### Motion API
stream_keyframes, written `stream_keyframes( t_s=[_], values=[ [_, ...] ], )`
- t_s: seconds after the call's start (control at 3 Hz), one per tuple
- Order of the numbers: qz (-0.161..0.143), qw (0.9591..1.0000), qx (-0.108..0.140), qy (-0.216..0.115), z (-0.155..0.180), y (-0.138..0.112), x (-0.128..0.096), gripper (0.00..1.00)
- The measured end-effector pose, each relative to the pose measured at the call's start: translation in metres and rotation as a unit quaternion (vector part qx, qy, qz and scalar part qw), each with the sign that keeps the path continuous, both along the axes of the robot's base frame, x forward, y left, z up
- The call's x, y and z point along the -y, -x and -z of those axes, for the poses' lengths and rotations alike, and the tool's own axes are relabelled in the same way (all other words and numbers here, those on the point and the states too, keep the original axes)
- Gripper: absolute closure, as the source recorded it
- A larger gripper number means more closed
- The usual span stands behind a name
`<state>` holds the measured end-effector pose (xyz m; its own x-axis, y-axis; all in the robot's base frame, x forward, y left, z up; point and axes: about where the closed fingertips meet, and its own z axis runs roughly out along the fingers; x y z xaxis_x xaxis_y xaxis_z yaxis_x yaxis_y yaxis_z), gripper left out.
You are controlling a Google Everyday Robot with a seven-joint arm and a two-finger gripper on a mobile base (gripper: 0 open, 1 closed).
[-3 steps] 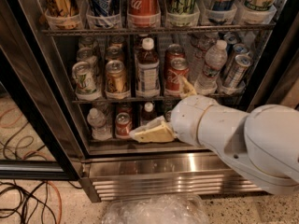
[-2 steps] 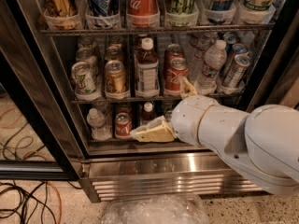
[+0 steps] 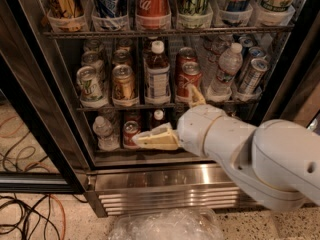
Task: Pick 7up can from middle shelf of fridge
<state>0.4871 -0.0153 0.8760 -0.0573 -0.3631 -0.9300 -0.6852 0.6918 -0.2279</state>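
Note:
The fridge [image 3: 165, 186] stands open in front of me. The 7up can [image 3: 90, 83], pale silver with green markings, stands at the far left front of the middle shelf [image 3: 131, 106]. My gripper [image 3: 166, 115] is open and empty. It hangs in front of the lower shelf, right of and below the 7up can. One tan finger [image 3: 154, 138] points left in front of the bottom rack. The other finger [image 3: 195, 96] points up in front of the red cans. The big white arm hides the lower right of the fridge.
On the middle shelf stand a gold-bronze can [image 3: 123, 83], a dark drink bottle [image 3: 158, 76], red Coca-Cola cans [image 3: 188, 74], a water bottle [image 3: 226, 68] and silver cans [image 3: 251, 74]. Tall cans in white cups fill the rack above. Cables [image 3: 25, 219] lie on the floor at left.

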Motion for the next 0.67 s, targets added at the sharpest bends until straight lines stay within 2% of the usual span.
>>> stream_keyframes(
  t_s=[0.33, 0.67],
  values=[
    [0.028, 0.9991, 0.009, -0.031, 0.017, -0.004, 0.009, 0.0],
    [0.036, 0.9984, 0.02, -0.039, 0.04, 0.0, -0.001, 0.0]
  ],
)
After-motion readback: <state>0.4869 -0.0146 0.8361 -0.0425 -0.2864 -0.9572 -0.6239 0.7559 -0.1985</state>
